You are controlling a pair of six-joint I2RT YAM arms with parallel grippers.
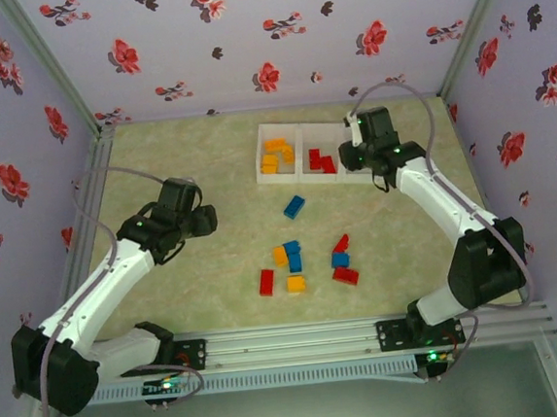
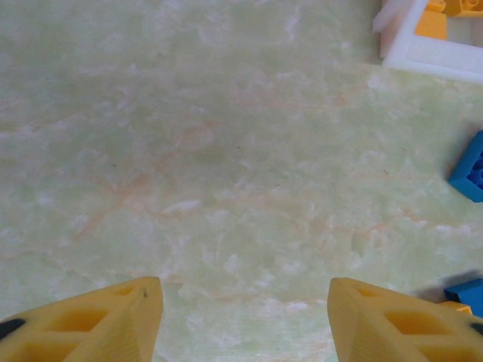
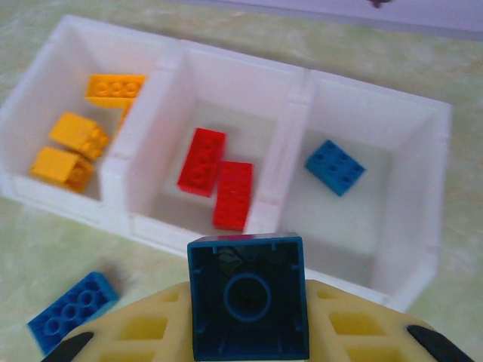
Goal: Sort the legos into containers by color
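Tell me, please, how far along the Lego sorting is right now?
Partly done. The tray holds orange-yellow bricks on the left, two red bricks in the middle and one blue brick on the right. In hand: the right gripper is shut on a second blue brick near the tray. Still to do: mixed loose bricks on the table, and the left gripper is open and empty.

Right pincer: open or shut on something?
Shut: the right pincer grips a blue brick between its yellow fingers, hollow underside toward the wrist camera.
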